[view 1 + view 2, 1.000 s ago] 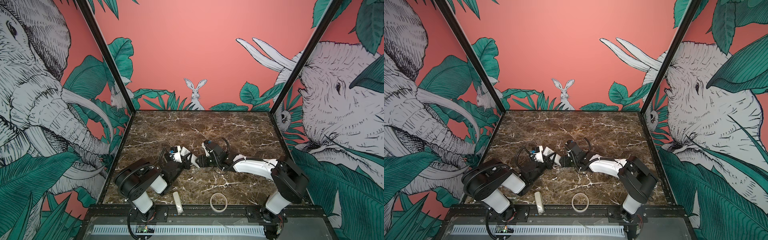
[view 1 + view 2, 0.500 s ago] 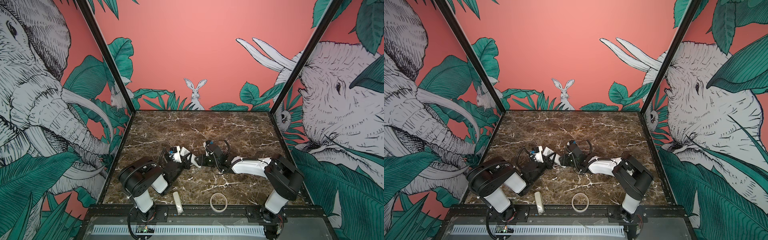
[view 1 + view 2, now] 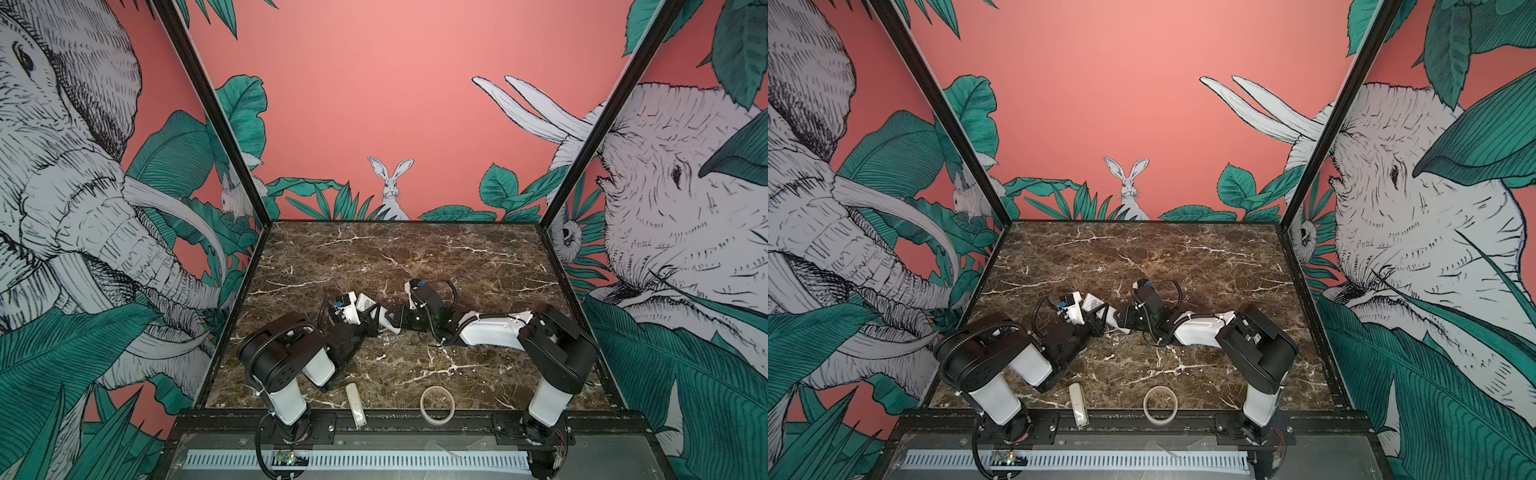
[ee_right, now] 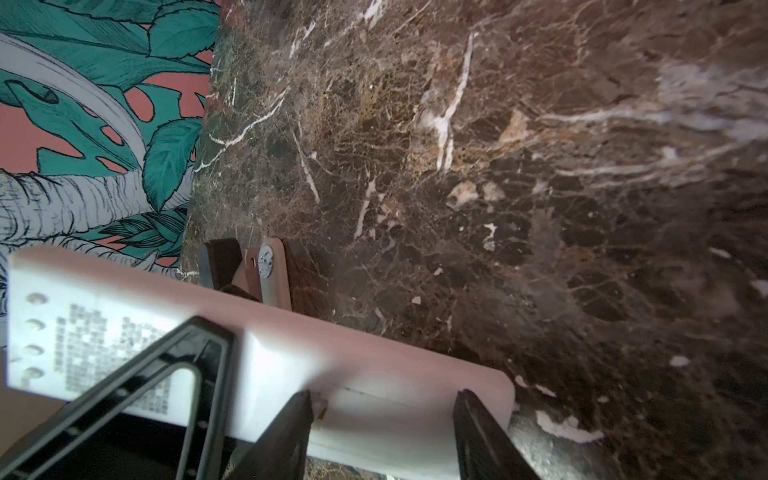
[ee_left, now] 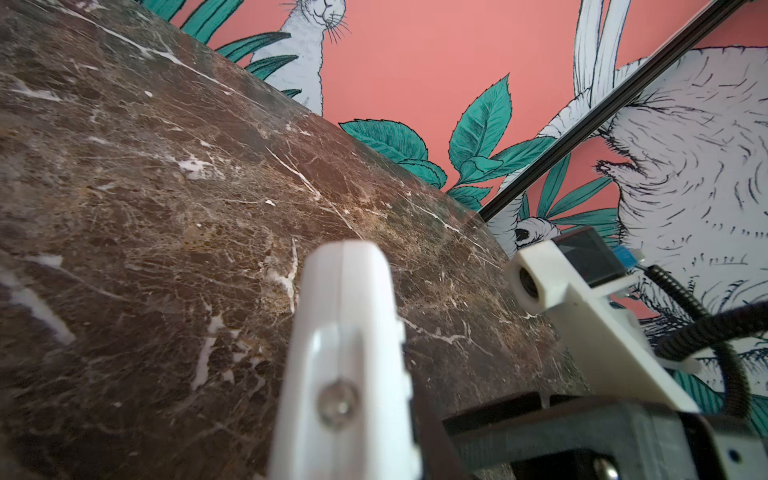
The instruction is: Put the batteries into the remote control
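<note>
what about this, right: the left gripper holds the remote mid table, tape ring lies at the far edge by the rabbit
Wrong edge: both top views show the tape ring at the near edge of the table. The left gripper does hold the remote control mid table.

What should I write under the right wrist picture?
Left gripper clamps the remote control; right gripper is at its unlabelled end.
</note>
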